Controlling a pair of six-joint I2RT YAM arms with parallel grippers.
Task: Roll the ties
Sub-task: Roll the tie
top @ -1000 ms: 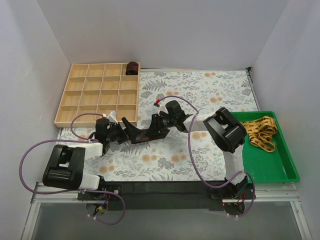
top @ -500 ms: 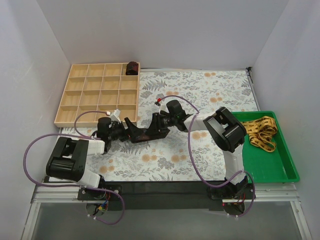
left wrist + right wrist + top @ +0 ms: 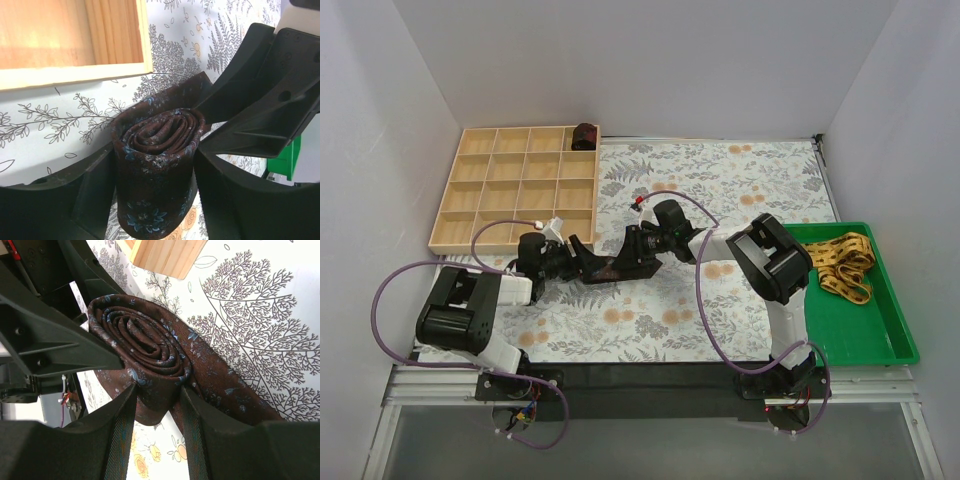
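the maroon tie is wound into a tight coil, left of the table's middle and just in front of the wooden tray. whether the coil rests on the flowered cloth or hangs just over it, i cannot tell. a short tail of the tie lies flat on the cloth beside the coil.

the left gripper is closed around the coil, one finger pressed to each side. the right gripper comes from the opposite side and pinches the coil's outer layers between its fingers. the two grippers almost meet.

a second rolled tie sits in the wooden tray's far right corner compartment. well apart, at the table's right edge, a green tray holds a yellow tie in loose loops.
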